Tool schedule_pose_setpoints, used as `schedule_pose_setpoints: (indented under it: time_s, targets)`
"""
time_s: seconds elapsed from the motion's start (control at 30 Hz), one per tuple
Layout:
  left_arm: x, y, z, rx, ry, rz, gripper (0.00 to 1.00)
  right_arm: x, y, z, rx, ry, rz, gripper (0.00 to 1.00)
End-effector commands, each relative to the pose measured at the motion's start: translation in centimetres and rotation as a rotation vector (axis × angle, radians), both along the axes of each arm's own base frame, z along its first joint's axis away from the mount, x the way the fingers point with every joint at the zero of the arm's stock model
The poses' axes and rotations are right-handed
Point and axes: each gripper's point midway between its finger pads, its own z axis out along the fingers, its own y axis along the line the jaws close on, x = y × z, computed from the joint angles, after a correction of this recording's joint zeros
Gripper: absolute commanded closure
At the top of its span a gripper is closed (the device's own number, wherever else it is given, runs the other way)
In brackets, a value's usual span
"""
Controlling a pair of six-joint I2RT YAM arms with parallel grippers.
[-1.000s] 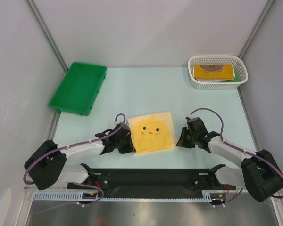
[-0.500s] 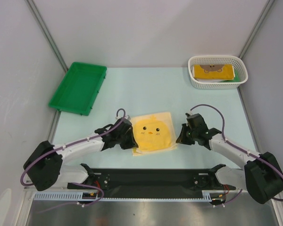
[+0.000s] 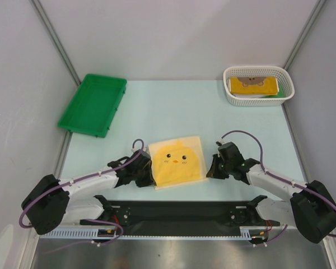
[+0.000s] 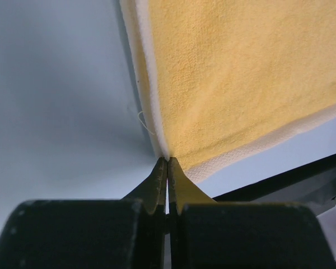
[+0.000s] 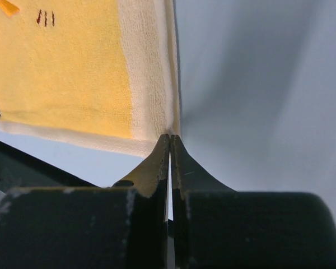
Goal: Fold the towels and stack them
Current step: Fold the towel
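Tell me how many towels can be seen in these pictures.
2. The yellow chick towel lies flat on the table; a folded orange towel sits in the white basket, far right. A green edge under it may be a third.

Yellow towel [image 3: 176, 161] with chick face and cream border; green tray [image 3: 93, 104]; white lattice basket [image 3: 256, 101]; pale mint table [image 3: 168, 106]

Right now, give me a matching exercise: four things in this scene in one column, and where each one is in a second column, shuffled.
1. green tray
2. white basket
3. yellow towel
4. left gripper

A. pinching the towel's near left corner
B. far right corner, folded towels inside
C. far left side
D. near the centre, chick face up

Pairs: 1-C, 2-B, 3-D, 4-A
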Motion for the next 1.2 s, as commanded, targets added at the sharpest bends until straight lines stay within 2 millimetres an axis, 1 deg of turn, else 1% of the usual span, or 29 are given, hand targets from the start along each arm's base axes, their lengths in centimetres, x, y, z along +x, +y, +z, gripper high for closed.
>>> schedule_pose_setpoints:
  time_s: [0.0,0.07,0.27,0.3,0.33,0.4,0.43,0.47,0.5,0.53,0.57,0.6,0.63,0.67,0.7,0.77,0.8,0.83,0.87,0.9,0.93,0.97,1.03,1.07,1.1,1.13,1.17]
  targets:
    - [0.7,-0.4,0.3,-0.008,-0.039,-0.007,1.00,1.0,0.8,0.4,0.015,-0.049,-0.001,1.00]
    - [0.7,-0.4,0.2,-0.005,-0.040,-0.011,1.00,1.1,0.7,0.4,0.003,-0.057,-0.008,1.00]
    - [0.6,-0.2,0.0,0.011,-0.035,-0.017,0.99,0.5,0.6,0.0,-0.006,-0.037,0.004,1.00]
    - [0.6,-0.1,0.0,0.019,-0.035,-0.019,0.94,0.4,0.6,-0.1,-0.006,-0.033,0.002,0.96]
    - [0.5,0.0,0.0,0.024,-0.029,-0.019,0.89,0.2,0.6,-0.1,-0.009,-0.029,0.002,0.88]
    - [0.5,0.1,0.3,0.032,-0.031,-0.027,0.74,0.2,0.5,0.1,-0.010,-0.023,-0.010,0.79]
    - [0.5,0.1,0.5,0.035,-0.030,-0.031,0.71,0.0,0.3,0.3,-0.015,-0.016,-0.014,0.77]
    - [1.0,-0.2,1.2,0.034,-0.044,-0.029,0.67,0.3,0.3,0.8,-0.017,-0.029,-0.023,0.73]
    - [0.9,0.3,1.5,0.058,-0.041,-0.033,0.63,0.4,0.2,1.2,-0.017,-0.031,-0.032,0.69]
    - [1.0,0.3,1.9,0.061,-0.046,-0.037,0.61,0.3,-0.1,1.7,-0.027,-0.035,-0.038,0.68]
    - [2.4,0.2,3.3,0.073,-0.101,-0.015,0.59,0.9,0.2,2.8,-0.020,-0.054,-0.042,0.68]
    - [2.6,0.8,3.7,0.109,-0.109,-0.020,0.54,1.1,0.3,3.4,-0.019,-0.065,-0.039,0.68]
    - [3.3,1.0,4.4,0.126,-0.131,-0.014,0.53,1.3,0.4,3.9,-0.014,-0.070,-0.038,0.68]
    - [4.7,0.9,6.0,0.129,-0.180,-0.001,0.53,1.8,0.8,4.7,-0.001,-0.087,-0.033,0.68]
    - [5.9,1.2,6.7,0.138,-0.212,-0.007,0.52,2.1,1.1,5.1,0.006,-0.098,-0.025,0.70]
    - [7.7,0.7,8.0,0.105,-0.255,-0.020,0.53,2.8,2.4,5.8,0.042,-0.123,0.017,0.71]
    - [8.9,0.2,8.6,0.063,-0.283,-0.036,0.53,3.0,2.8,5.4,0.047,-0.111,0.031,0.71]
    - [9.5,0.1,8.0,0.062,-0.270,-0.041,0.55,3.4,3.9,5.8,0.089,-0.132,0.062,0.71]
    - [10.2,0.0,7.8,0.053,-0.277,-0.045,0.57,3.5,4.2,5.5,0.096,-0.127,0.069,0.71]
    - [11.0,-0.2,7.8,0.027,-0.286,-0.052,0.58,3.4,4.3,4.4,0.086,-0.097,0.076,0.72]
    - [11.5,-0.1,7.2,0.032,-0.272,-0.048,0.58,3.6,4.6,4.1,0.093,-0.095,0.077,0.72]
    - [12.1,-0.2,6.1,0.039,-0.263,-0.053,0.59,3.5,4.6,3.5,0.086,-0.085,0.075,0.72]
    - [12.9,-0.2,5.0,0.026,-0.231,-0.054,0.60,3.2,4.5,2.2,0.085,-0.071,0.075,0.73]
    - [13.5,-0.5,4.0,0.026,-0.225,-0.065,0.60,3.0,4.6,1.9,0.091,-0.064,0.066,0.72]
    - [14.0,-0.3,3.6,0.032,-0.218,-0.060,0.60,3.1,4.8,1.9,0.104,-0.075,0.064,0.72]
    - [14.4,0.0,3.1,0.047,-0.211,-0.049,0.60,2.5,4.5,1.1,0.097,-0.064,0.060,0.72]
    - [14.8,0.2,2.1,0.070,-0.181,-0.046,0.61,2.4,4.6,0.9,0.104,-0.059,0.047,0.72]
